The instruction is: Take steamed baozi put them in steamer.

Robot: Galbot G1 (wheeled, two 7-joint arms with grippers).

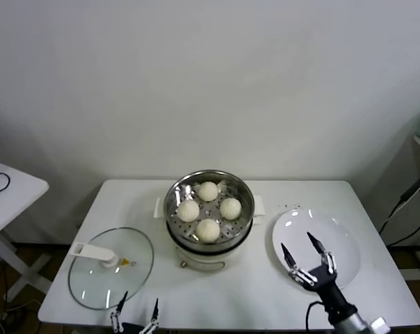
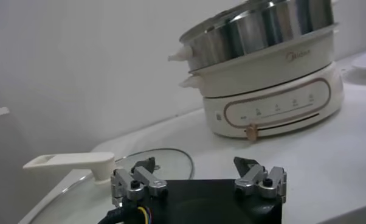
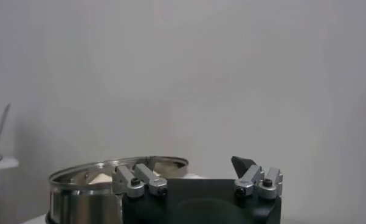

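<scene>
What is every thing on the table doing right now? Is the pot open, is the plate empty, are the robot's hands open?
steamer: uncovered, four buns inside on the tray.
steamed baozi: all four in the steamer, none on the plate.
glass lid: off, lying flat on the table beside the steamer.
plate: empty.
right gripper: open, above the plate, holding nothing.
left gripper: open, at the near table edge by the lid, holding nothing.
</scene>
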